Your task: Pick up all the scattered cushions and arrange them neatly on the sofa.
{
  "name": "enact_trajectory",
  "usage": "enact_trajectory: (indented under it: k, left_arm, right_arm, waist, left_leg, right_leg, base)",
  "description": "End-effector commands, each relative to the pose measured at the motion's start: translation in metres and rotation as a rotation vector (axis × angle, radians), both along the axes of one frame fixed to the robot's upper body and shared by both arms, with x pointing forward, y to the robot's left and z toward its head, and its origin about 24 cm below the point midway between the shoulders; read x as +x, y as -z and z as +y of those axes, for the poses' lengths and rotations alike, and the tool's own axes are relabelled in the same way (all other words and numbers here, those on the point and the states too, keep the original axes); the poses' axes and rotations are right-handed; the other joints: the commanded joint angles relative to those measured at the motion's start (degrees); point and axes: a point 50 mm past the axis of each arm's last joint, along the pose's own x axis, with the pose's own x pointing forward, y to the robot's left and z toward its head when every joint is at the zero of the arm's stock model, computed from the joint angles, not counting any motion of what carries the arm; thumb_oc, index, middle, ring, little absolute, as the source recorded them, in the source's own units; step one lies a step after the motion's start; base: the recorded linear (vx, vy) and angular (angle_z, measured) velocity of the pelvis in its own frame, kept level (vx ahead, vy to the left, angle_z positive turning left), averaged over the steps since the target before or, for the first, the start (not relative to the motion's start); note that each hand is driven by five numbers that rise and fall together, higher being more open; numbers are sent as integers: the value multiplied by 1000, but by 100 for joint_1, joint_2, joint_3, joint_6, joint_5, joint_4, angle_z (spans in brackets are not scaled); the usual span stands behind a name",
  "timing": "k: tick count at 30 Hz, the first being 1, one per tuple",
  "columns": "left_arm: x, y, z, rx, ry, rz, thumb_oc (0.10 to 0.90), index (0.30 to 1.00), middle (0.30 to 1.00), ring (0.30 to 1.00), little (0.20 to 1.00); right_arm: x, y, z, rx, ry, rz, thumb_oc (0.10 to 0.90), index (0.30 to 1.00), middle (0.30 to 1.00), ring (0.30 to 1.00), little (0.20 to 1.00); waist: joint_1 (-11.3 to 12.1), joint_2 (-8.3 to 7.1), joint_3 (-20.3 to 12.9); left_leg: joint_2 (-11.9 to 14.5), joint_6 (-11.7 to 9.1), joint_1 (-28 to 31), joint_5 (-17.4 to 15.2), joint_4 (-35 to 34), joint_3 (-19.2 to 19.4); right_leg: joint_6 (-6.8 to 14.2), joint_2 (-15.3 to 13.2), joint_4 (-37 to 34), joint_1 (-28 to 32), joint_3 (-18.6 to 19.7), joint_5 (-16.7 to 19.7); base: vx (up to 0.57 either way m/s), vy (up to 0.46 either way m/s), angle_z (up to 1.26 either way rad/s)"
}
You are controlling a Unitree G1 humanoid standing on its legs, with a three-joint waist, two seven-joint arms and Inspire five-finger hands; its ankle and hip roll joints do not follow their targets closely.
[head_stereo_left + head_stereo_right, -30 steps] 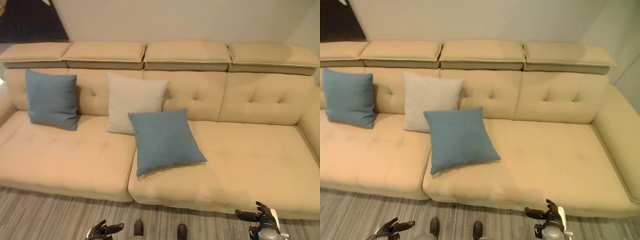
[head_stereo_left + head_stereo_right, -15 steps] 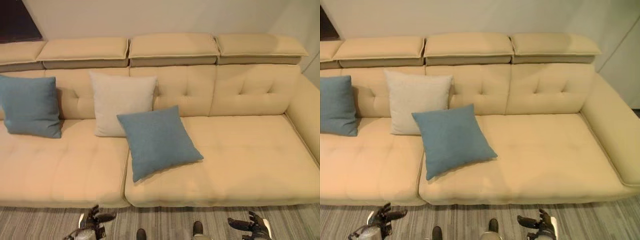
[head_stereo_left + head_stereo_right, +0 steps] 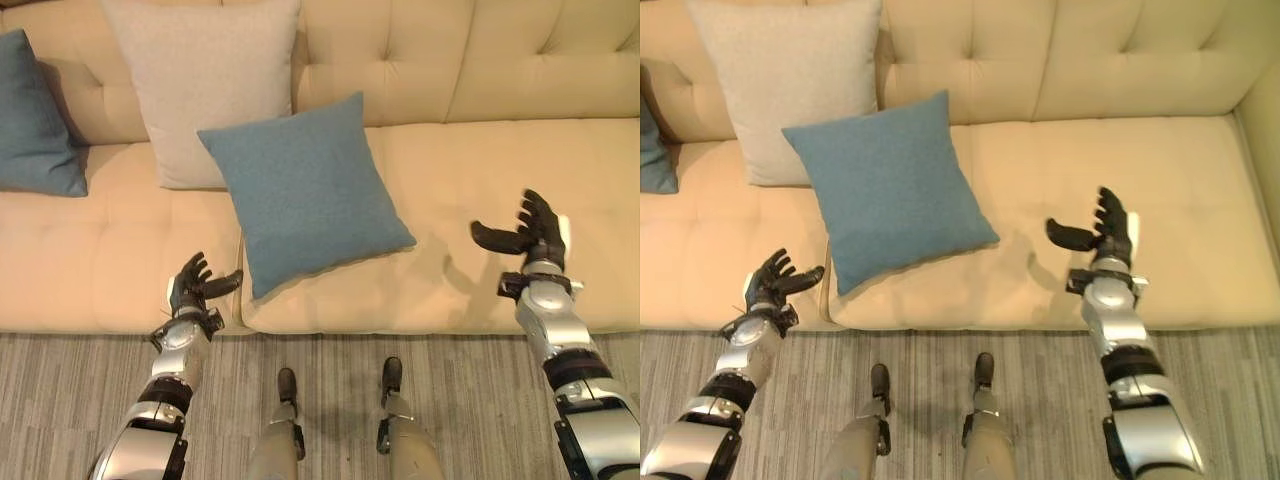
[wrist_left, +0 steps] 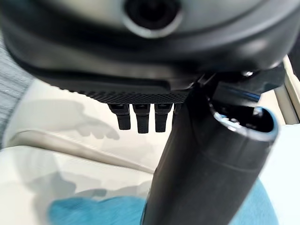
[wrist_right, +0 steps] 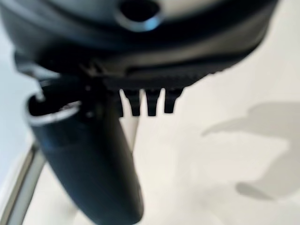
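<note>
1. Sofa (image 3: pixel 520 170): beige, tufted back; three cushions on it, none seen on the striped floor (image 3: pixel 330 350)
2. Blue cushion (image 3: pixel 305 190) lies tilted on the seat, straddling the seam between two seat sections, its top corner leaning toward the backrest, its lower corner near the seat's front edge
3. Beige cushion (image 3: pixel 200 85) stands upright against the backrest, just behind the blue one and partly overlapped by it
4. Second blue cushion (image 3: pixel 35 125) stands upright against the backrest at far left, apart from the others
5. Left hand (image 3: pixel 193 285): fingers spread and relaxed, holding nothing, raised at the seat's front edge just beside the tilted cushion's lower corner
6. Right hand (image 3: pixel 530 235): fingers straight, thumb out toward the cushion, empty, above the bare seat, well apart from the cushion
7. Handling judgement: the cushion looks soft, light and compressible, woven cover not slippery; a pinch at one corner would let it sag
8. Suggested hold: palms on opposite side edges, one hand each, then stand it upright against the backrest beside the beige one
</note>
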Motion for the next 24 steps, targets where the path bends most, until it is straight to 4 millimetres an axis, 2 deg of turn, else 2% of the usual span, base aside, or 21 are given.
enact_trajectory:
  k: [1, 3, 4, 6, 13, 18, 23, 24]
  left_arm:
    - [23, -74, 37, 134, -81, -210, 800, 900, 900, 900, 900]
    - [27, -80, 35, 132, -71, -221, 800, 900, 900, 900, 900]
    - [36, -91, 28, 131, -37, -238, 800, 900, 900, 900, 900]
    - [46, -104, 19, 137, 0, -256, 800, 900, 900, 900, 900]
    - [72, -144, -19, 115, 128, -327, 800, 900, 900, 900, 900]
    - [82, -166, -40, 139, 257, -342, 800, 900, 900, 900, 900]
    - [89, -179, -56, 232, 429, -297, 800, 900, 900, 900, 900]
    - [90, -181, -62, 239, 475, -294, 800, 900, 900, 900, 900]
  right_arm:
    - [23, -53, 29, 24, -125, -188, 800, 900, 900, 900, 900]
    - [28, -58, 35, 26, -147, -190, 800, 900, 900, 900, 900]
    - [36, -66, 46, 0, -187, -176, 800, 900, 900, 900, 900]
    - [43, -78, 53, -23, -209, -171, 800, 900, 900, 900, 900]
    - [58, -108, 84, 82, -297, -215, 800, 900, 900, 900, 900]
    - [64, -119, 100, 108, -409, -185, 800, 900, 900, 900, 900]
    - [69, -114, 107, -83, -506, -11, 800, 900, 900, 900, 900]
    - [69, -113, 110, -119, -533, 15, 800, 900, 900, 900, 900]
  waist:
    - [106, -209, -155]
    - [125, -201, -125]
    - [168, -186, -70]
    - [193, -159, 5]
    - [270, -31, 283]
    - [310, -22, 463]
    - [317, -82, 571]
    - [328, -88, 546]
  left_leg:
    - [-157, -36, -445, -258, 331, -122]
    - [-159, -45, -506, -239, 338, -116]
    - [-192, -52, -622, -197, 327, -127]
    - [-200, -68, -779, -131, 329, -152]
    - [-242, -158, -1367, 153, 156, -202]
    - [-273, -190, -1768, 253, 178, -228]
    - [-292, -198, -1990, 316, 225, -249]
    - [-268, -237, -1937, 165, 203, -288]
  right_leg:
    - [457, -330, 674, -224, 256, -692]
    - [465, -335, 661, -278, 259, -666]
    - [478, -330, 617, -378, 274, -618]
    - [488, -344, 601, -510, 254, -586]
    - [571, -410, 516, -1072, 193, -425]
    - [632, -450, 458, -1388, 156, -307]
    - [669, -478, 416, -1519, 120, -203]
    - [714, -453, 397, -1463, 144, -334]
  base:
    - [0, 0, 0]
    - [-22, 3, 1]
    - [-48, 4, 2]
    - [-56, 11, 2]
    - [-51, 25, 7]
    - [-51, 26, 5]
    - [-12, -1, 2]
    - [86, -6, 0]
